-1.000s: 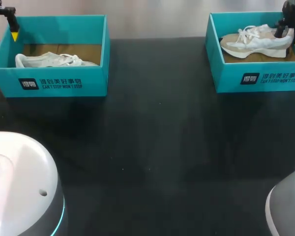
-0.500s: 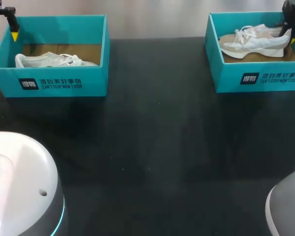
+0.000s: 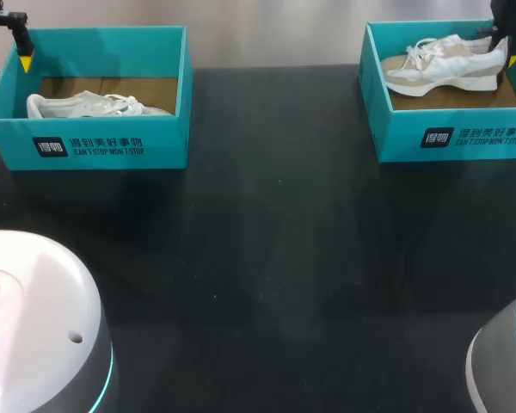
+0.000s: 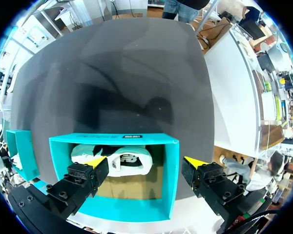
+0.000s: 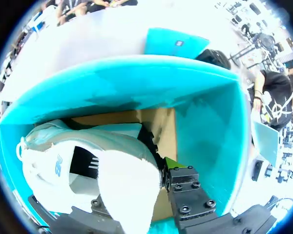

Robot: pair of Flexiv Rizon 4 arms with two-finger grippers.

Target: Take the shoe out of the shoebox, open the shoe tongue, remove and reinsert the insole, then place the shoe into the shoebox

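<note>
Both boxes stand on a dark surface [image 3: 267, 258]. The shoe [image 3: 443, 69], white and beige with white laces, lies inside the right shoebox [image 3: 451, 138], with its toe toward that box's left wall and its heel by the right wall. The right tool [image 3: 504, 50] comes down at the heel. From its wrist, one finger [image 5: 185, 195] presses the heel's outer side while the other is mostly hidden behind the shoe, so the tool seems to be pinching the heel. A blue logo marks the shoe's tongue. The right shoebox's teal front carries a dark logo patch and dark lettering. Well apart to its left stands the left shoebox [image 3: 86, 146] with the same label, holding a second shoe [image 3: 95, 105]. Over it hangs the left tool [image 4: 145, 162], fingers spread wide.
</note>
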